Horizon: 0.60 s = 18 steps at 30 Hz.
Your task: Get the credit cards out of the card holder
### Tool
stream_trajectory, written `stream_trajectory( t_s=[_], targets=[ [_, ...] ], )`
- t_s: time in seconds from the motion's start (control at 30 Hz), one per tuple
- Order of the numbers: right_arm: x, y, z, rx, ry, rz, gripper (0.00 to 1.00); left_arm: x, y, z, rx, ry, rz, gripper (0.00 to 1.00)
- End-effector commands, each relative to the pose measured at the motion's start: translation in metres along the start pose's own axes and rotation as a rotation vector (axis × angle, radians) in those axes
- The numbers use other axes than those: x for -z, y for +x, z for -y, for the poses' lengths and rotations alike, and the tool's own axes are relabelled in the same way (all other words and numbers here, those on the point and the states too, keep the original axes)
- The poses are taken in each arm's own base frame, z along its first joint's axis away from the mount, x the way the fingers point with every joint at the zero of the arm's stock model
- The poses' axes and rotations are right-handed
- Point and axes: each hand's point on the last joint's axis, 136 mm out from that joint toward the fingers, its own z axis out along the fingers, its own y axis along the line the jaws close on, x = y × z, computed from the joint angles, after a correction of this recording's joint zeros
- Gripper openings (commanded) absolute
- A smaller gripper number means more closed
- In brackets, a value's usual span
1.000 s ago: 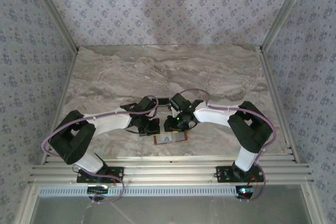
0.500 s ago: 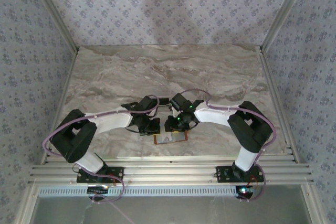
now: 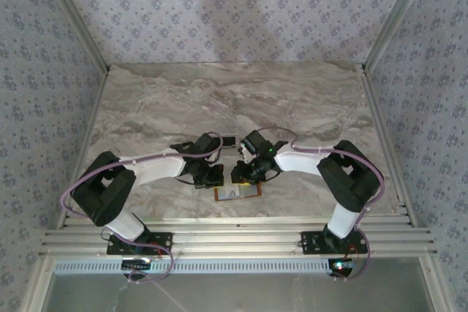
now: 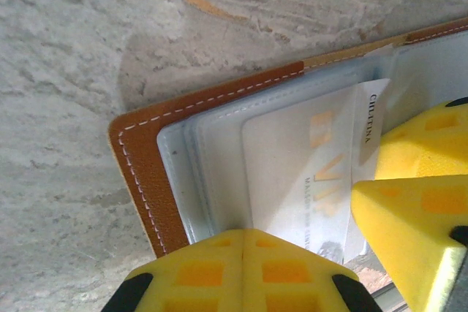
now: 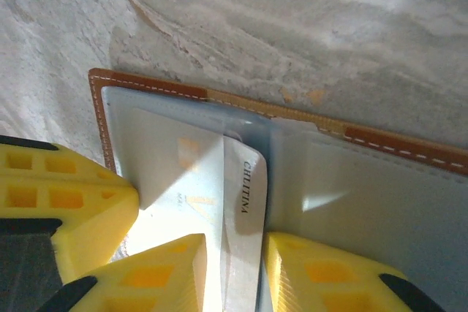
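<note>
At the left, the left gripper [image 4: 243, 253] is seen with its yellow fingers shut tight together and nothing held between them, their tips set down on the left end of the wallet [image 4: 137, 173], seemingly to pin it. The wallet is laid open and flat by the near edge of the worktop [image 3: 292, 100], about midway along it, with its brown rim outward and its grey-blue sleeves up. A whitish card [image 4: 292, 173] with gold lettering is seen tucked in a clear sleeve there, and just to its right a second white card [image 5: 245, 202], printed along one edge, is tilted up near the fold. At the right, the right gripper [image 5: 238, 272] is placed astride that raised card, jaws part closed with one finger on each side; whether the card is actually pinched cannot be told. The cards are judged light, thin, stiff yet springy, and slick on both faces, so a firm pinch across the faces at the exposed end is called for, with the pull kept in line with the sleeve. The wallet is judged light and limp, likely to be dragged along unless pressed down, and the sleeves may cling
</note>
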Motion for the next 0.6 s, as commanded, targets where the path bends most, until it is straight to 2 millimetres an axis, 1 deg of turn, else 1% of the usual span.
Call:
stream_trajectory(
  t_s=[0.0, 0.1, 0.27, 0.57],
  targets=[
    [-0.004, 0.008, 0.003, -0.033, -0.049, -0.018, 0.28, -0.015, 0.017, -0.043, 0.023, -0.171, -0.052, 0.00],
    [-0.001, 0.007, -0.001, -0.028, -0.102, -0.008, 0.26, -0.016, 0.018, -0.045, 0.025, -0.174, -0.055, 0.00],
    [0.003, 0.005, -0.003, -0.038, -0.157, 0.012, 0.21, -0.018, 0.018, -0.046, 0.028, -0.177, -0.058, 0.00],
    [0.009, 0.003, -0.005, -0.032, -0.195, 0.030, 0.13, -0.019, 0.018, -0.047, 0.031, -0.180, -0.061, 0.00]
  ],
)
